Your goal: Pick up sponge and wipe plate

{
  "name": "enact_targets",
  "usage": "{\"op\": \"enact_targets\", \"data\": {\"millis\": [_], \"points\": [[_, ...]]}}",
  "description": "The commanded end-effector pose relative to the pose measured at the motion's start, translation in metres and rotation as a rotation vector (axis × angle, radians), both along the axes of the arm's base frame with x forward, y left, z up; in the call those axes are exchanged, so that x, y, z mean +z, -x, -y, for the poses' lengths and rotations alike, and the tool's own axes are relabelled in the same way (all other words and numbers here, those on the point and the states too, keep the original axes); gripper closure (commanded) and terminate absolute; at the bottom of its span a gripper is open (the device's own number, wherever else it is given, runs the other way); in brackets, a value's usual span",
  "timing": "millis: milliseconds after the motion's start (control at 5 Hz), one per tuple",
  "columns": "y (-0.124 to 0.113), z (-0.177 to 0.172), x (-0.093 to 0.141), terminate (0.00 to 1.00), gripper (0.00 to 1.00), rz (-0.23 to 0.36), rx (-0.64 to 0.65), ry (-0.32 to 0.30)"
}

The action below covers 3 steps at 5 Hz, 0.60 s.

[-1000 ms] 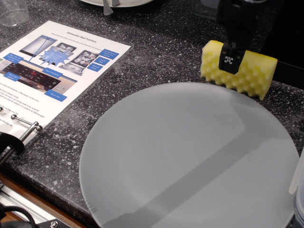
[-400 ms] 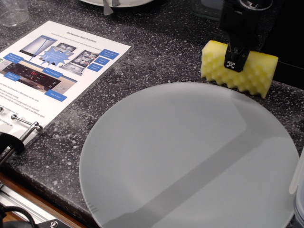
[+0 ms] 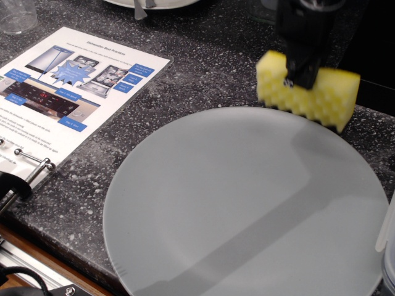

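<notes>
Spreading across the whole view, the dark speckled stone worktop [image 3: 210, 68] carries everything else. Largest on it is the very large flat round matte light-grey plate [image 3: 247, 203], which fills the area from the centre out toward 5 o'clock; its surface is bare, with a darker band of shadow running across it from 7 o'clock toward 2 o'clock.

At 9 to 10 o'clock lies a white printed instruction sheet with blue labels and appliance photos [image 3: 68, 86], lying flat, with the metal ball-ended handles of clamps showing at about 8 o'clock.

At 1 o'clock sits the bright yellow rectangular foam sponge with a bumpy egg-crate face [image 3: 330, 95], just beyond the far rim of the plate. It is blurred, and a thin dark shadow shows beneath its bumpy lower edge, so whether it touches the worktop cannot be told.

Coming down from the top edge at 1 o'clock, the black gripper [image 3: 302, 71] is closed around the middle of the sponge, one dark finger [image 3: 303, 66] crossing its front face.

Along the top edge at 12 o'clock, part of a white dish [image 3: 154, 4] is cut off by the frame, and at 11 o'clock stands a clear glass [image 3: 15, 15].
</notes>
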<state>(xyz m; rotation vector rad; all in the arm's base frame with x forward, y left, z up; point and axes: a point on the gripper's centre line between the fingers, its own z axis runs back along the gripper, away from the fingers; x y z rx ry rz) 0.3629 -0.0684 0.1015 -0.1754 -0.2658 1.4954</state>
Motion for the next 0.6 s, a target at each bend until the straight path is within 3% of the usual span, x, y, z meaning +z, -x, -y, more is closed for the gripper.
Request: {"op": "enact_targets", "data": {"millis": [0,400], "points": [[0.041,-0.012,0.017,0.0,1.0,0.134,-0.112,-0.011],[0.055,-0.026,-0.021,0.0,1.0,0.158,-0.146,-0.109]]}}
